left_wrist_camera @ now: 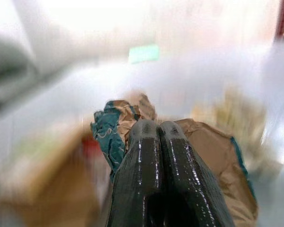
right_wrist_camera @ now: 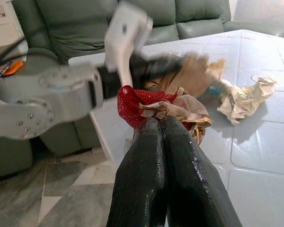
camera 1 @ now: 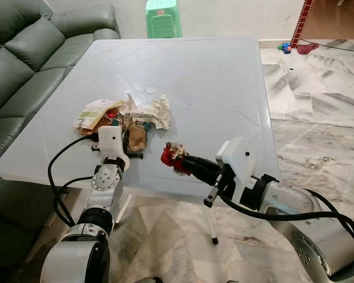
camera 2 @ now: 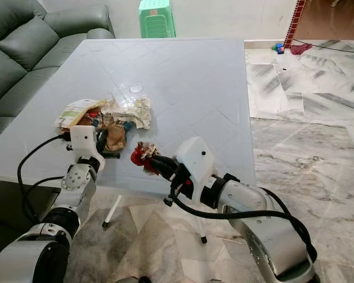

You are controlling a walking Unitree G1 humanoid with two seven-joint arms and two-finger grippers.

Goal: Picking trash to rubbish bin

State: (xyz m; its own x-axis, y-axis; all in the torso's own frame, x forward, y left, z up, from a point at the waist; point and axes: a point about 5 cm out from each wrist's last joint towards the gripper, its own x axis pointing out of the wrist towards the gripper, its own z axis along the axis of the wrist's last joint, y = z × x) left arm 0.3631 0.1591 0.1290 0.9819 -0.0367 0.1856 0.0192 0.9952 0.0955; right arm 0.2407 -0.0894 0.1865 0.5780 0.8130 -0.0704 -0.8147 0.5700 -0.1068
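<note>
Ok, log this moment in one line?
right gripper: shut on red wrapper, near table front edge | left gripper: shut on brown wrapper at trash pile

Both silver arms reach forward. The left end effector (camera 1: 134,141), fingers pressed together, points toward 1 o'clock. The right end effector (camera 1: 178,161), fingers clamped, points toward 10 o'clock.
</note>
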